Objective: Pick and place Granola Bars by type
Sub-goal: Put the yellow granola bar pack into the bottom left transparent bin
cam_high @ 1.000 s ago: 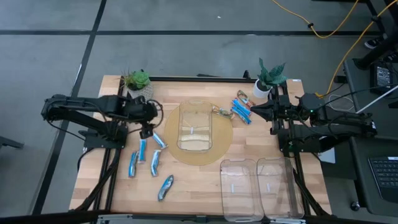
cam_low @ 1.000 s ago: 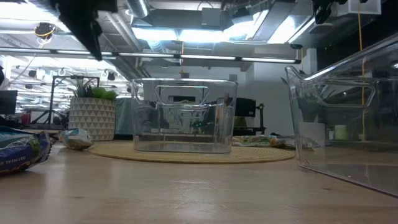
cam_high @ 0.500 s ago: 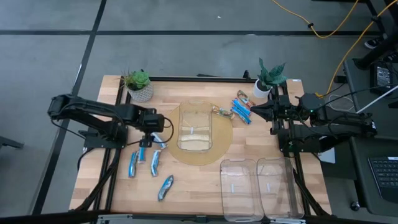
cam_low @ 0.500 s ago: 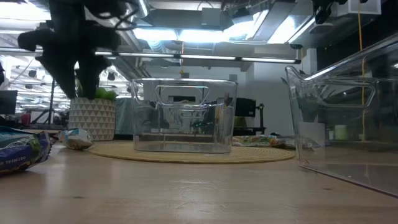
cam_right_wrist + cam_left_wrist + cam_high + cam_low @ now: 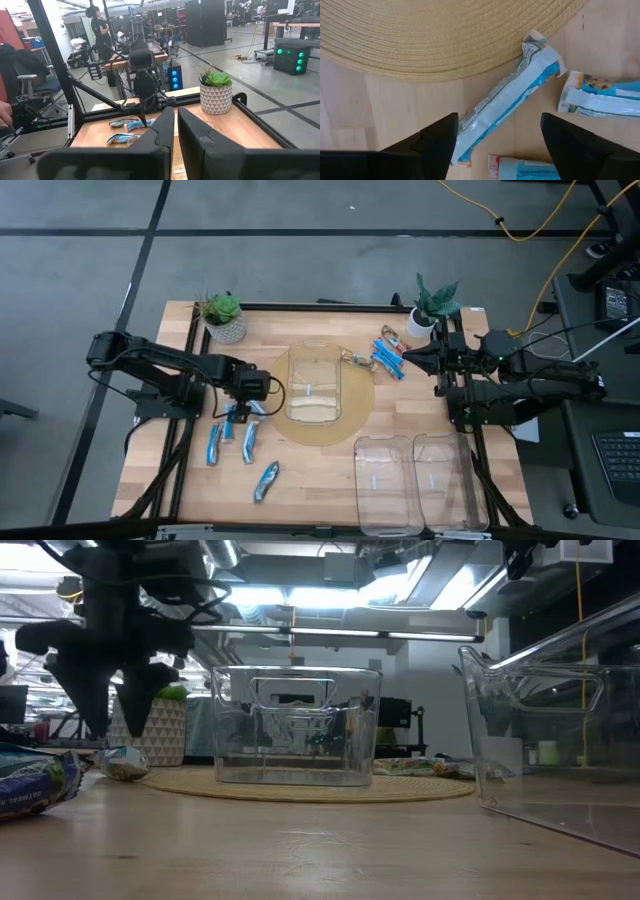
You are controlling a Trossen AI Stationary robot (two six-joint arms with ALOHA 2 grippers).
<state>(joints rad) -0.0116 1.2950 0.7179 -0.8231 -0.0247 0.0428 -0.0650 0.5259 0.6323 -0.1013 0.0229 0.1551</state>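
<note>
The left gripper (image 5: 497, 145), fingers spread, hovers over a blue bar (image 5: 507, 97): light, crinkly, slippery foil, best pinched mid-length.

In your high view, the left tool (image 5: 236, 412) covers part of one blue bar (image 5: 229, 423). The wrapper print on all Granola Bars (image 5: 389, 355) is too small to read there. In your left wrist view, the picture edge cuts off a second bar (image 5: 600, 100) and a third bar (image 5: 520, 165). In your low view, the left edge crops a blurred wrapper (image 5: 30, 782).
</note>
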